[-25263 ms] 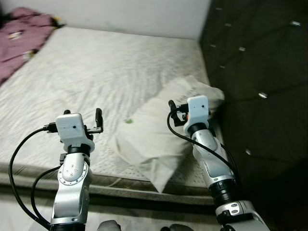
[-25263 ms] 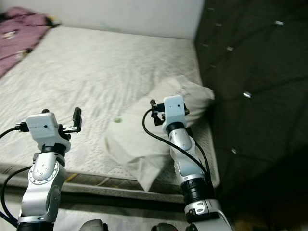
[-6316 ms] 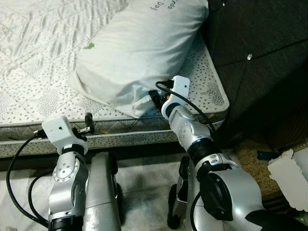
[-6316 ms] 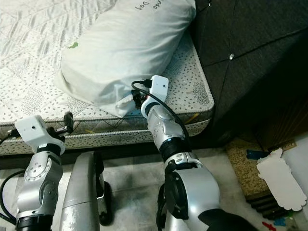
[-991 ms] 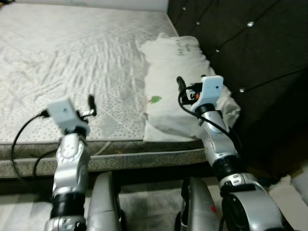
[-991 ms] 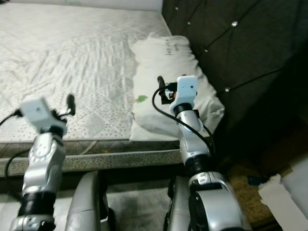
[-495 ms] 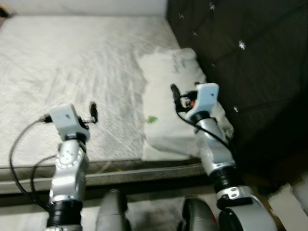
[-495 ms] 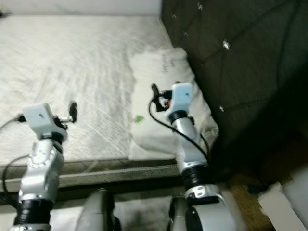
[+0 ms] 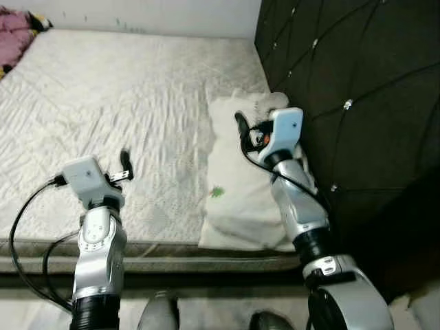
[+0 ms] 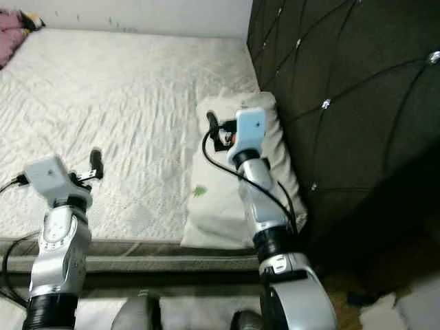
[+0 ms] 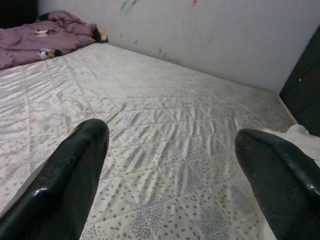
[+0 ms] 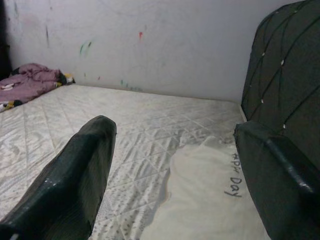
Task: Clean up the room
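White pillow [image 9: 240, 180] on the bed [image 9: 103, 103], at its right edge against the dark headboard [image 9: 344, 82].
2 tools with fingers apart, empty: right tool [image 9: 242, 129] above the pillow, left tool [image 9: 124, 165] above the bed's front edge. Purple cloth [image 11: 30, 44] at the far left corner.

Soft, even indoor light brightens the mattress [image 9: 137, 103] in the upper left of the head views. The headboard [image 9: 357, 89] at right is dark, with small glints on its studs, and deep shadow fills the lower right corner. Head views are slightly soft. In the wrist views the near black fingers [image 11: 75, 180] are blurred.
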Available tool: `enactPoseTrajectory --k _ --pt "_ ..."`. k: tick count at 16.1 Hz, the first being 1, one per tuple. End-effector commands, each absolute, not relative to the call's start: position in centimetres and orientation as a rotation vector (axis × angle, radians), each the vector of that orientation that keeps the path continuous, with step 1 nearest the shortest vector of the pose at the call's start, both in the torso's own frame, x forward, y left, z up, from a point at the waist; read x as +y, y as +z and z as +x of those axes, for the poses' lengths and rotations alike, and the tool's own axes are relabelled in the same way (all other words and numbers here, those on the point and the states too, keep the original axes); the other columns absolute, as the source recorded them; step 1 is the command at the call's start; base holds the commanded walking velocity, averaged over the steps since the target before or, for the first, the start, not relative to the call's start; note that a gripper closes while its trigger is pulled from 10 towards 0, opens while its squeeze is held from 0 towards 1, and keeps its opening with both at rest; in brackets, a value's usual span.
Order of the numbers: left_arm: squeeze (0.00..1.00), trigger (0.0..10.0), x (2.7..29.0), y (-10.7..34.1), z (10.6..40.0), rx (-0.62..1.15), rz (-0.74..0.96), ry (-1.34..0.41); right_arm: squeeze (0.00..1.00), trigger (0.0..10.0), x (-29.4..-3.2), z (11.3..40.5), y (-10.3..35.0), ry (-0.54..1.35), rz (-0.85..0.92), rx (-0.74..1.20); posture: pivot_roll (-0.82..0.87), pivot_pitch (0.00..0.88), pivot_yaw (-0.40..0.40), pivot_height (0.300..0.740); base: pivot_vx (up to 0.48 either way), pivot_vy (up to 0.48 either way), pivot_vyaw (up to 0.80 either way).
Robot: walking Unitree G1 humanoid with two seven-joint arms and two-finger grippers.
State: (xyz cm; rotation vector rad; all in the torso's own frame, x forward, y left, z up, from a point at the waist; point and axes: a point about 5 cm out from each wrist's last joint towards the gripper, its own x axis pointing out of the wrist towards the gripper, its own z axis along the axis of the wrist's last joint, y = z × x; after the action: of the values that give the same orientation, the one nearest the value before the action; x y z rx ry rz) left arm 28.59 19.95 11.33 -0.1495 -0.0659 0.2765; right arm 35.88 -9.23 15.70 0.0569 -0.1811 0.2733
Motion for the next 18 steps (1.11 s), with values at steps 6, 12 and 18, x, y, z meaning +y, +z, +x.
enactPoseTrajectory --k 6,12,18 --pt "0.0 10.0 19.6 11.7 28.4 -0.05 -0.138 0.274 0.0 10.0 -9.0 35.2 14.3 0.239 0.083 -0.141 0.12 0.016 -0.036 0.74 0.0 0.0 0.0" --pt "0.0 10.0 18.4 10.9 28.6 -0.013 -0.199 0.227 0.0 10.0 -10.4 33.9 13.5 0.208 0.057 -0.12 0.05 0.051 -0.041 0.74 0.0 0.0 0.0" --pt "0.0 10.0 18.4 11.8 28.2 -0.042 -0.216 0.187 0.0 10.0 -9.9 33.3 13.0 0.213 0.078 -0.077 0.07 0.094 -0.047 0.74 0.0 0.0 -0.67"
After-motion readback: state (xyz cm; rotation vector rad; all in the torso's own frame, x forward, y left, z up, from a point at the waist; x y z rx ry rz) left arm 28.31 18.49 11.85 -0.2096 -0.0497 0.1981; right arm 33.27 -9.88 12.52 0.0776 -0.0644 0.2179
